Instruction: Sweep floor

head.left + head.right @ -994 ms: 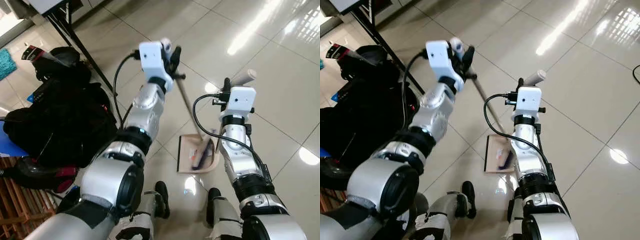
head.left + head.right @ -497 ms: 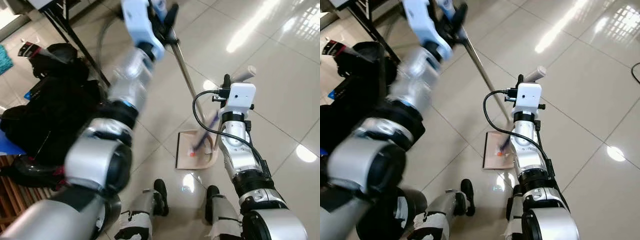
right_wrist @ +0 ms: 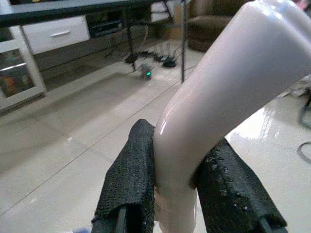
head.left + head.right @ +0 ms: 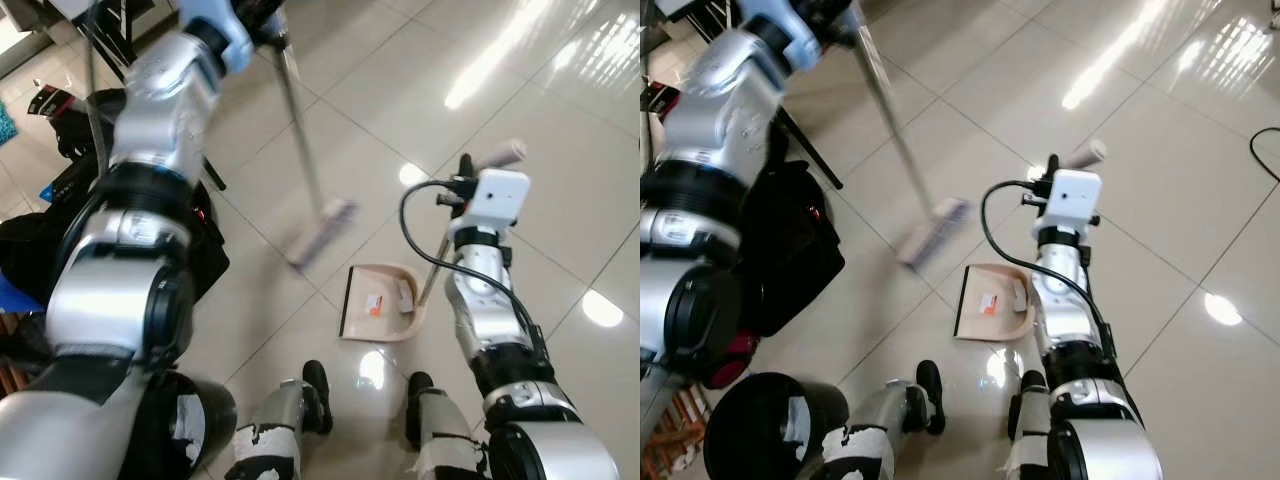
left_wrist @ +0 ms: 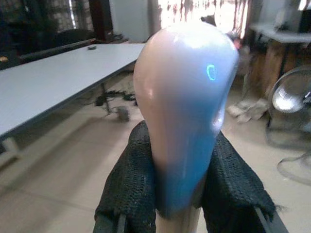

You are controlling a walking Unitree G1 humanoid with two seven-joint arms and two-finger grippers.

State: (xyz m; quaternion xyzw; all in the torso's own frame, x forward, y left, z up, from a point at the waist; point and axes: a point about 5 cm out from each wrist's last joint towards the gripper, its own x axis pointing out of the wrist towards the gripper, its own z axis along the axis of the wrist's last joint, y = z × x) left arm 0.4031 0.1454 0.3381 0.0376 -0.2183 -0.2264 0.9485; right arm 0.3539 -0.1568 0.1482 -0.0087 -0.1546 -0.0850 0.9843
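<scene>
While the broom (image 4: 318,230) hangs lifted, scraps wait in the dustpan (image 4: 378,316).
Left tool (image 5: 181,194) clamps broom, right tool (image 3: 175,194) clamps the dustpan's handle (upright); a wild swing could scatter scraps.

You see glossy floor tiles (image 4: 560,190), a smooth plastic dustpan (image 4: 378,302), and rough woven gripper pads (image 3: 131,179).

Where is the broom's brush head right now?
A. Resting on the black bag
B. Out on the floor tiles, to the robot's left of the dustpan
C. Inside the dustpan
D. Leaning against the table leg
B: the broom head is out over the tiles, apart from the dustpan, which holds small bits of litter.
</scene>
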